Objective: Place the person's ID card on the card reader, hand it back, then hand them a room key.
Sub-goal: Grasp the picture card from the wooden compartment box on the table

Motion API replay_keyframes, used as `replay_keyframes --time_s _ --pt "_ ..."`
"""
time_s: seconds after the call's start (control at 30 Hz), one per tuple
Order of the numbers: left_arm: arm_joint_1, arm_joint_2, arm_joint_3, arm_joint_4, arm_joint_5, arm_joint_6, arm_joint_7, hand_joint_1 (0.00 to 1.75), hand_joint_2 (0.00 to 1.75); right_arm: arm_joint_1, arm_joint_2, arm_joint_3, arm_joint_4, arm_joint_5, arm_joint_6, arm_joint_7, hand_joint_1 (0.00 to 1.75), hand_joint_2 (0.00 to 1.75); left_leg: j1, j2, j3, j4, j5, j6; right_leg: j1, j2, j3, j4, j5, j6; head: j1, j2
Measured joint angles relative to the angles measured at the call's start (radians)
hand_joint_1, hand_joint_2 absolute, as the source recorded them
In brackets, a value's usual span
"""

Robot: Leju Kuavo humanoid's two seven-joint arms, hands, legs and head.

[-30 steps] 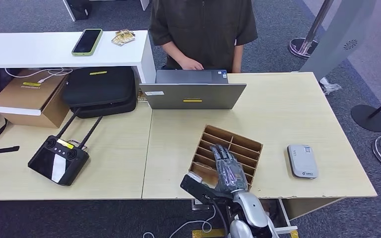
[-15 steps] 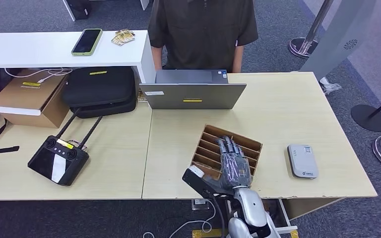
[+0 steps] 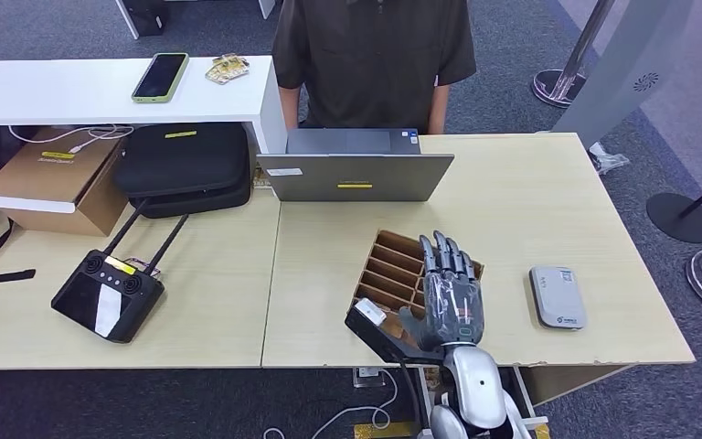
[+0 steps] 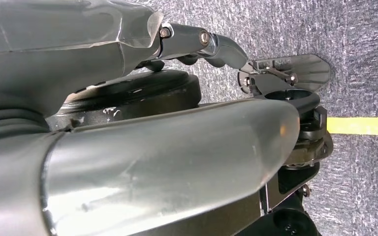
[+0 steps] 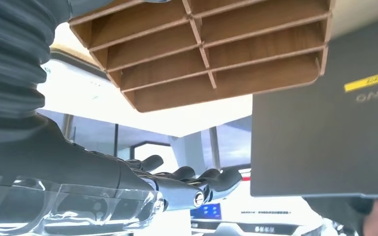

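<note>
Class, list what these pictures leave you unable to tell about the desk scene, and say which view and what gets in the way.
- Head view: the right hand covers the near right slots of the wooden divider tray, so any cards there are hidden.
- Head view: the card reader markings are too small to read.
- Head view: the top edge cuts off the person above the chest.

silver arm (image 3: 472, 389), dark grey ribbed right hand (image 3: 450, 294).
</note>
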Motion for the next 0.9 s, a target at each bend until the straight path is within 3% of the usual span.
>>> replay_keyframes --time_s 0.13,0.43,0.6,0.9 --pt "0.000 0.000 0.000 -0.003 0.004 -0.001 0.006 0.00 0.00 0.011 -0.008 0.009 -0.028 -0.099 0.080 -0.021 0.00 1.75 0.000 0.000 0.000 0.000 0.000 0.000 0.000 0.000 0.000 0.000 0.000 0.000 0.000 0.000" --pt "-0.001 0.000 0.000 -0.004 0.007 -0.001 0.010 0.00 0.00 0.013 -0.017 0.015 -0.038 -0.126 0.097 -0.022 0.00 1.75 0.000 0.000 0.000 0.000 0.000 0.000 0.000 0.000 0.000 0.000 0.000 0.000 0.000 0.000" --pt "0.002 0.002 0.000 -0.005 0.028 0.000 0.000 0.00 0.00 0.035 -0.073 0.055 -0.045 -0.182 0.114 -0.019 0.00 1.75 0.000 0.000 0.000 0.000 0.000 0.000 0.000 0.000 0.000 0.000 0.000 0.000 0.000 0.000" --pt "0.003 0.002 0.000 -0.005 0.041 0.007 -0.010 0.00 0.00 0.040 -0.116 0.082 -0.049 -0.190 0.103 0.006 0.00 1.75 0.000 0.000 0.000 0.000 0.000 0.000 0.000 0.000 0.000 0.000 0.000 0.000 0.000 0.000"
